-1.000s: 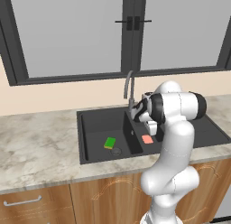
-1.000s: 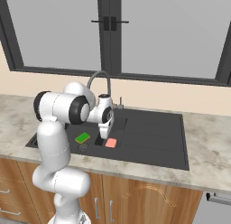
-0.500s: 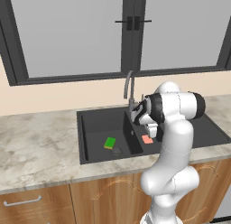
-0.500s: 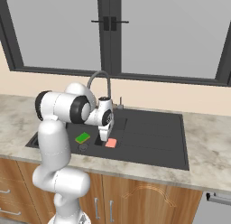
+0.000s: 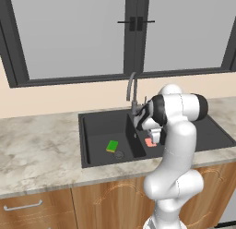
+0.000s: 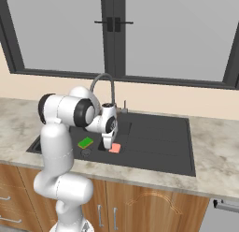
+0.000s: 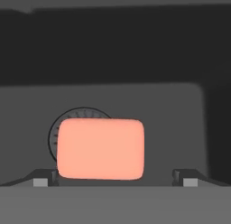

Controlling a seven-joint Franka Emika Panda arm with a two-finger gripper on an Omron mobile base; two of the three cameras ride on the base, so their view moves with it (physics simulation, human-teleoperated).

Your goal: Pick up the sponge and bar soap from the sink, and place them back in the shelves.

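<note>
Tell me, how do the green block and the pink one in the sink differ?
The sponge is bright green with a yellow layer; the bar soap is plain salmon pink with rounded corners. The sponge lies in one basin, the bar soap in the other, partly over a round drain. The open jaws hang over the bar soap, not the sponge. Both are small flat blocks lying in the black sink.

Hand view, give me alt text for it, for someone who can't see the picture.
A salmon-pink bar soap lies flat on the dark floor of the sink, partly covering a round drain behind it. The open gripper hangs just above, one dark fingertip at each side of the bar, neither visibly touching it.
</note>
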